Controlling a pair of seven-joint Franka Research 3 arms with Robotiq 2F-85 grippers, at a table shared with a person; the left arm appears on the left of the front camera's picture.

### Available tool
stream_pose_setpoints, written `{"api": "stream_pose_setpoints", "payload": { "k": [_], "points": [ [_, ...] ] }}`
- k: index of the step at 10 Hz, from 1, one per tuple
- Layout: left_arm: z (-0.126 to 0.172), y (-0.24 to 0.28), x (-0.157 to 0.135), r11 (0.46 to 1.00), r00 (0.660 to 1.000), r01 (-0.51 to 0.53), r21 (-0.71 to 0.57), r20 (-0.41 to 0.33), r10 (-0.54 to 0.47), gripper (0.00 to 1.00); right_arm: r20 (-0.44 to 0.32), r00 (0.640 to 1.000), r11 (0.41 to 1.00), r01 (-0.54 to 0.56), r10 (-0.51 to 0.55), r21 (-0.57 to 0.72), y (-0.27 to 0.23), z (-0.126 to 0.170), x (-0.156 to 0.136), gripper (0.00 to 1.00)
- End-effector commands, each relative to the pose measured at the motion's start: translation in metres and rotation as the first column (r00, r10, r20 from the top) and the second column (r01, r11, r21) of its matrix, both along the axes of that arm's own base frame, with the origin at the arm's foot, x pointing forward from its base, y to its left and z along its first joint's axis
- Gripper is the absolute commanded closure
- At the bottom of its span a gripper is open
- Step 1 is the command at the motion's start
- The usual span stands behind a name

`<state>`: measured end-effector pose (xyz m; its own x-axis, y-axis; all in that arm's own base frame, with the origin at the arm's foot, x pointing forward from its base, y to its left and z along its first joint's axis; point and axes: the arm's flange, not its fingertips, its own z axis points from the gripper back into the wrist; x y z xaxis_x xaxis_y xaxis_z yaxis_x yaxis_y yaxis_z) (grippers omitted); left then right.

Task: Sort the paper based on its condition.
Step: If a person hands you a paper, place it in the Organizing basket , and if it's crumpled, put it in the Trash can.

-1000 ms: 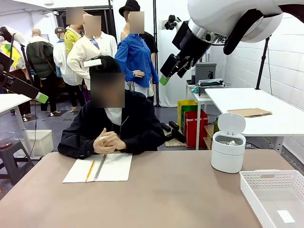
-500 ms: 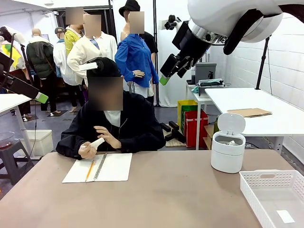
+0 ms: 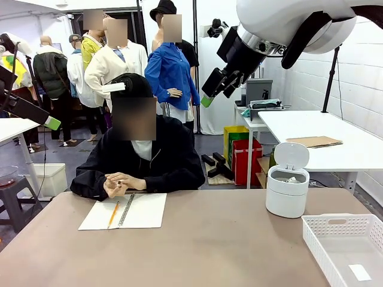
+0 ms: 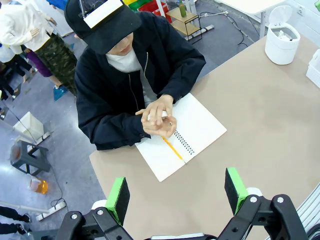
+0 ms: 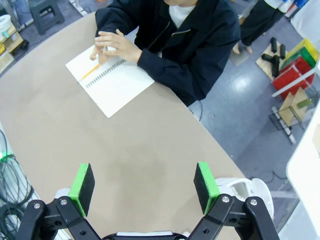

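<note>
— Which step is this?

— Partway through, I'd judge. The person's hands (image 4: 159, 120) are cupped round a bit of white paper (image 4: 159, 114) at the tabletop's far edge, just above the spiral notebook (image 3: 140, 210) and its pencil (image 3: 114, 214). Earlier papers already lie in the bin and the basket.

— And the grippers?

— Both are high above the table (image 3: 215, 251). The left gripper (image 4: 176, 192) has its fingers spread wide with nothing between them, and so does the right gripper (image 5: 144, 186).

— What does the next move call for?

— Probably waiting for the paper to be set down or offered. Then one arm would descend to the far edge and close gently, since a wad crushes easily.

— Where would it go?

— The white bin (image 3: 287, 191) stands lid-up towards the far right corner, and the white basket (image 3: 344, 245) sits at the near right corner. Which takes which, I cannot tell.

— The room?

— A busy workshop. There is a white side table with a cardboard sheet (image 3: 314, 142), and coloured crates (image 3: 245, 156) sit on the floor.
</note>
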<state>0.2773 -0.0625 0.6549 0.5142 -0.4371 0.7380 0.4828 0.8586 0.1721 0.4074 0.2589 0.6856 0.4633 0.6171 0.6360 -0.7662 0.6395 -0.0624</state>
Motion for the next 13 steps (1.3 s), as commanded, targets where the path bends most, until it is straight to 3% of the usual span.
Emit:
{"api": "stream_pose_setpoints", "payload": {
  "k": [1,13],
  "points": [
    [-0.0005,0.0013,-0.0012,1.0,1.0,0.001,-0.002,-0.007,-0.001,0.0,0.008,1.0,1.0,0.002,-0.002,0.009,-0.0008,-0.0011,-0.0006,0.0],
    [-0.0005,0.0013,-0.0012,1.0,1.0,0.001,-0.002,-0.007,-0.001,0.0,0.008,1.0,1.0,0.002,-0.002,0.009,-0.0008,-0.0011,-0.0006,0.0]
  ]
}}
